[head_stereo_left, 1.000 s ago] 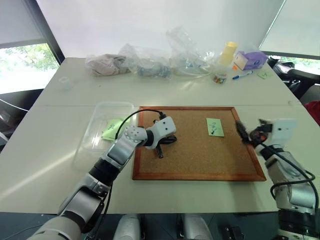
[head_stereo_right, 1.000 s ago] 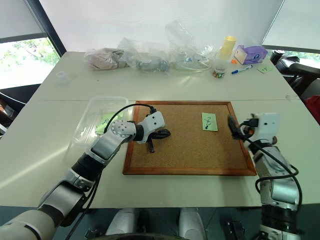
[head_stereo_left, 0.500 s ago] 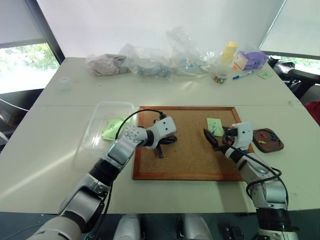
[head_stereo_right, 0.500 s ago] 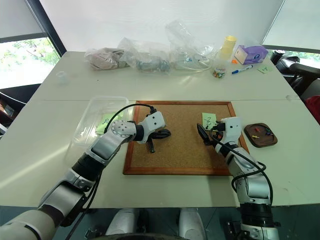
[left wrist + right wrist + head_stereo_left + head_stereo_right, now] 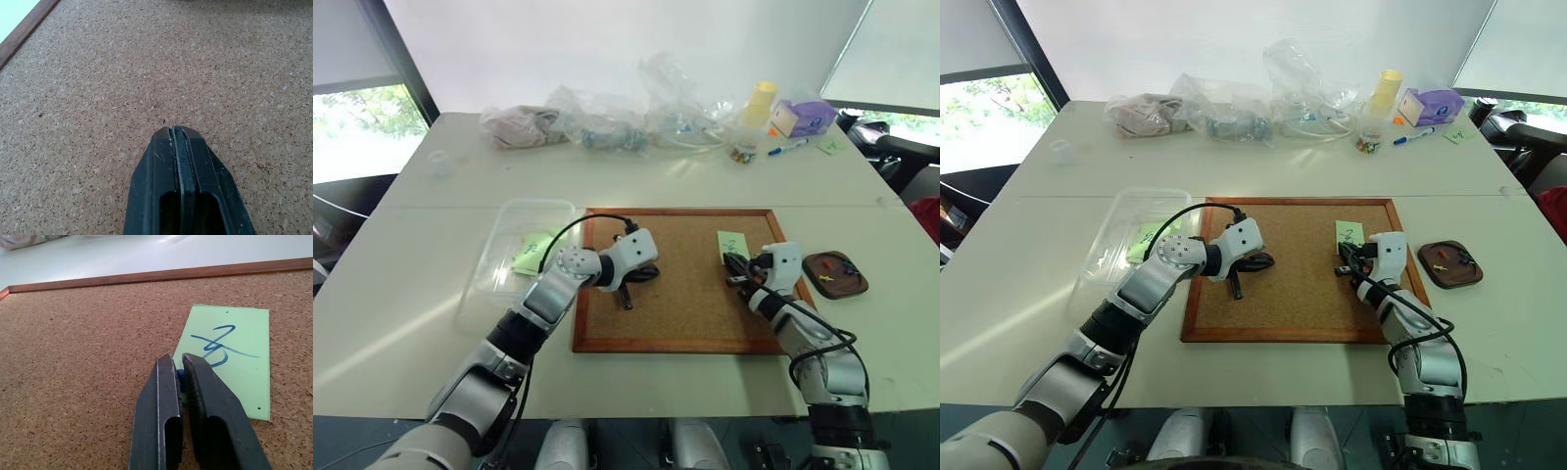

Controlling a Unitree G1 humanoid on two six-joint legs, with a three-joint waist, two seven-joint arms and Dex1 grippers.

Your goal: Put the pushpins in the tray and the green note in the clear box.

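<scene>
**Right end effector now at the green note, clamped on a blue pin**

Since a second ago I've brought my right end effector [image 5: 178, 363] in from the cork board's right edge to the near corner of the green note [image 5: 230, 357], and its fingers, spread then, are now pressed together on a small blue pushpin [image 5: 180, 375] at that corner. My left end effector [image 5: 176, 131] has not budged: fingers tight together, nothing between them, tip resting over bare cork near the middle-left of the cork board [image 5: 685, 328].

The note lies on the board at about 2 o'clock from its centre. The tray [image 5: 835, 275] sits on the desk [image 5: 401, 323] just off the board's right edge, at 3 o'clock, with yellow and blue pushpins [image 5: 843, 267] in it. The clear box [image 5: 514, 255] is at 9 o'clock, beside the left frame, with another green slip [image 5: 530, 253] inside.
</scene>
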